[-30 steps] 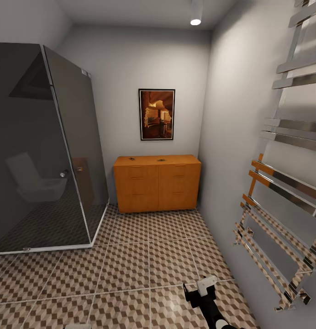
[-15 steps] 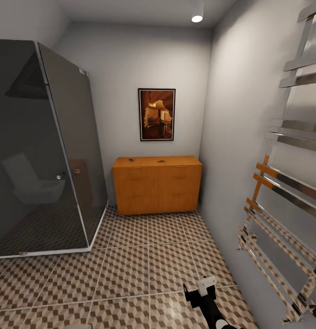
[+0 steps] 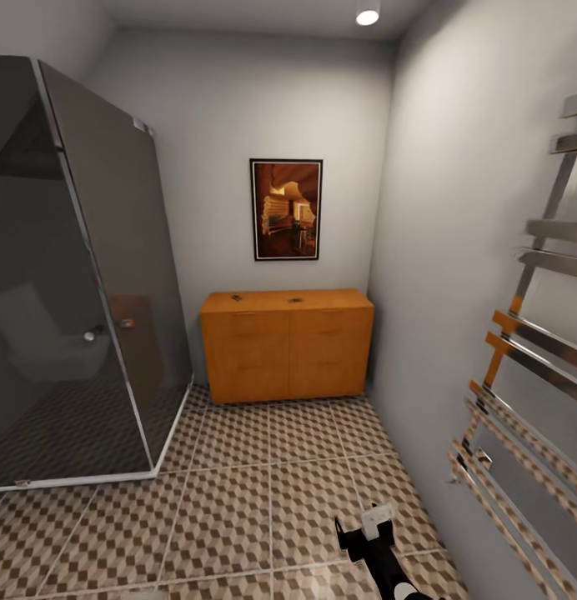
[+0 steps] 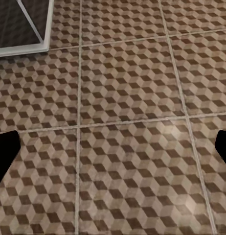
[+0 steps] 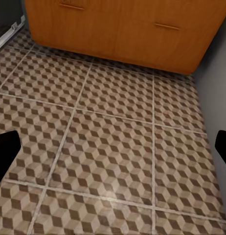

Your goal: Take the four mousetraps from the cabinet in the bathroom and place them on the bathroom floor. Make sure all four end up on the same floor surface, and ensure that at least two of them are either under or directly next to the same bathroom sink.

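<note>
Two small dark items on cabinet point(image 3: 286, 343) top at 12 o'clock; approach step. Both my pincers spread, empty; next, drive closer.

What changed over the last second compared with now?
The view has advanced toward the cabinet and turned slightly: the cabinet looks a little larger, while the shower glass and towel rail slide outward; that is the robot moving. Nothing was grasped or released. The right hand sits at the same spot, and the two small items on the cabinet top lie as before.
</note>
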You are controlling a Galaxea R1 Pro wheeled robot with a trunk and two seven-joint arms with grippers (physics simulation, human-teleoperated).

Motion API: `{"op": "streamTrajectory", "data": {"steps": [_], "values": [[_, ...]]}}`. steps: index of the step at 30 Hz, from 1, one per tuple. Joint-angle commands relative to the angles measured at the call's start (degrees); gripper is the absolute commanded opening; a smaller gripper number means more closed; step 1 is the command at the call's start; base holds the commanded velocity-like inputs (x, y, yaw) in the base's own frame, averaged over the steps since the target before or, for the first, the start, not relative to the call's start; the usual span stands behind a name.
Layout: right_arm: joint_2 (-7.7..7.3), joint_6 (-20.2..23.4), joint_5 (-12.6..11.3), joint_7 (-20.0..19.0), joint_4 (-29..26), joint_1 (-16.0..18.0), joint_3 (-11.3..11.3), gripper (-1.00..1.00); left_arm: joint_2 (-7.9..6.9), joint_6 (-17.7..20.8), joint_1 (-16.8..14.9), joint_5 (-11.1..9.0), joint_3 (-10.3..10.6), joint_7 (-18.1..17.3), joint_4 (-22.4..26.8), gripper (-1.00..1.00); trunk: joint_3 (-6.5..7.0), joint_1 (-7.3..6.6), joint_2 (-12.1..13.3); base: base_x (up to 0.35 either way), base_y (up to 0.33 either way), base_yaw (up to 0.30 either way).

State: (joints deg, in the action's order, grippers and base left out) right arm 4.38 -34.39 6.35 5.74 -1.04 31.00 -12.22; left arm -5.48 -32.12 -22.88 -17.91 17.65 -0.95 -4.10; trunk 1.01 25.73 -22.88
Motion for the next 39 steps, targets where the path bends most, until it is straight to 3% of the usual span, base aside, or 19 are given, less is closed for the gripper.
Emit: {"op": "streamTrajectory", "data": {"steps": [1, 25, 39], "values": [[0.01, -0.1, 0.6, 0.6, 0.1, 0.0, -0.2, 1.0, 0.03, -0.3, -0.1, -0.5, 0.5, -0.1, -0.2, 1.0, -0.02, 0.06, 0.0, 0.332, 0.0, 0.0], [0.01, -0.1, 0.6, 0.6, 0.1, 0.0, -0.2, 1.0, 0.03, -0.3, -0.1, -0.5, 0.5, -0.1, -0.2, 1.0, -0.02, 0.06, 0.0, 0.313, 0.0, 0.0], [0.04, -0.1, 0.6, 0.6, 0.0, 0.0, -0.2, 1.0, 0.03, -0.3, -0.1, -0.5, 0.5, -0.1, -0.2, 1.0, -0.14, 0.06, 0.0, 0.093, 0.0, 0.041]]}}
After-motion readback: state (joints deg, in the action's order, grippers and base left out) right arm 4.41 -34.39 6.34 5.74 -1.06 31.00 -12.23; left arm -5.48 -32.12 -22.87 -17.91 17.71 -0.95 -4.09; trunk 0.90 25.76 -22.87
